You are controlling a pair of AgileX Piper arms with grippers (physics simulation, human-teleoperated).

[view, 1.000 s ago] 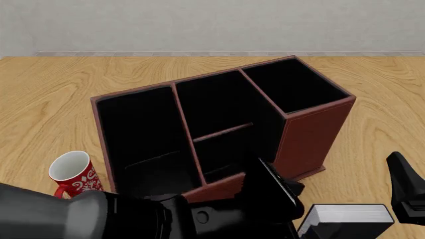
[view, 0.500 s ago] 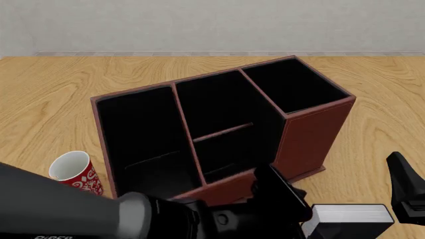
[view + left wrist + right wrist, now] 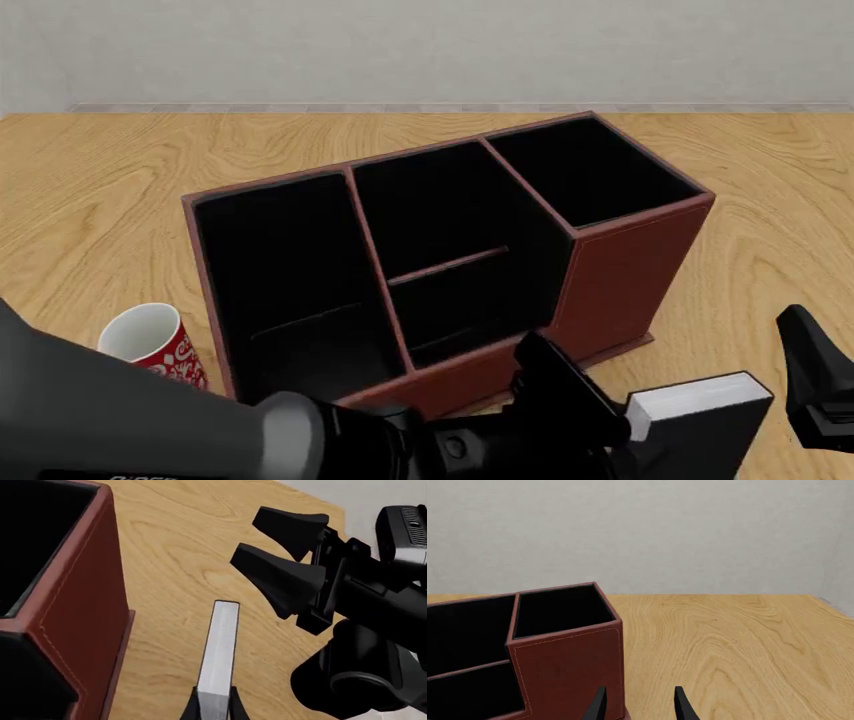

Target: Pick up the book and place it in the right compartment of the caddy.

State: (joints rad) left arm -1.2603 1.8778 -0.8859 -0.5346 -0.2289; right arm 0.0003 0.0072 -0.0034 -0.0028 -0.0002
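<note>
Book [image 3: 701, 425] clamped in left gripper [image 3: 215, 706], near the table's front edge, just in front of and to the right of the caddy [image 3: 441, 260]. Pinched across the covers, one finger on each side of the white page edges in the left wrist view. Long axis running straight out along those fingers, away from the wrist. Tilted in the front view, far corner raised; contact with the table [image 3: 107, 180] not resolvable from these views.

Right compartment [image 3: 587, 170] lying beyond and to the left of the book, behind its full-height reddish-brown front wall. Black interior open at the top, apparently unoccupied. Judged requirement: lift above that wall, carry forward and slightly left, lower with long axis aligned to the slot.

Right gripper [image 3: 635, 705] open and holding nothing, fingers apart, just beside the book on its right; seen in the left wrist view [image 3: 280, 555] close to the far end of the book, not touching. Farther from the compartment side, and left arm already in possession.

Mug [image 3: 150, 350] off to the caddy's left front corner, well apart from the path.
</note>
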